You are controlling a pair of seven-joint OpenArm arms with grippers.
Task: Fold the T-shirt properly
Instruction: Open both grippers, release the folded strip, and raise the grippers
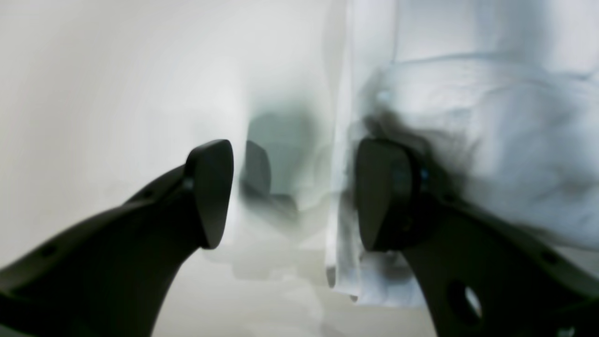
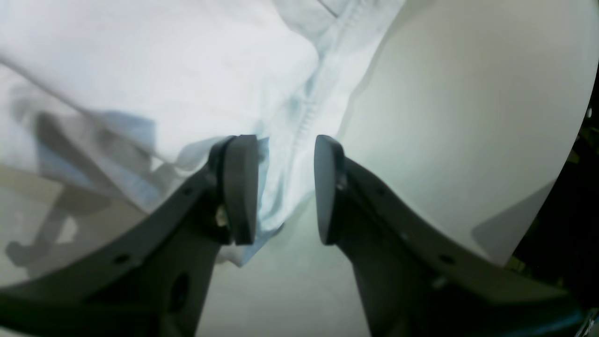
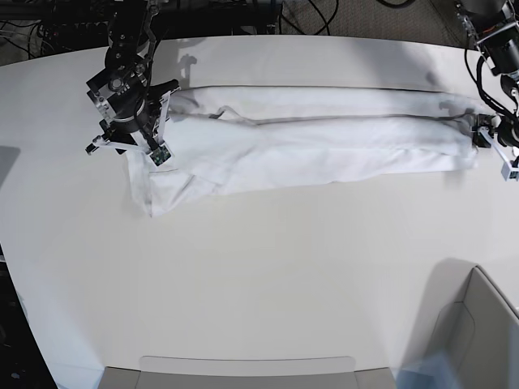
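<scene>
Two grippers are bracketing the T-shirt (image 3: 308,138), lying as a long left-right strip on the table's (image 3: 259,284) far half: right gripper (image 2: 285,187) part open above its left hem edge, left gripper (image 1: 292,192) spread wide beside its right end, pinching nothing.

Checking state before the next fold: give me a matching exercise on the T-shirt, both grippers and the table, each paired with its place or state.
Things:
1. T-shirt
2. left gripper
3. right gripper
4. table

Places or states:
A. jaws part open above the stitched hem at one end of the cloth
B. bare white surface under everything
C. folded into a long band lying across the far part of the table
D. jaws spread wide, cloth edge beside one finger, nothing clamped

Pairs: 1-C, 2-D, 3-A, 4-B
</scene>
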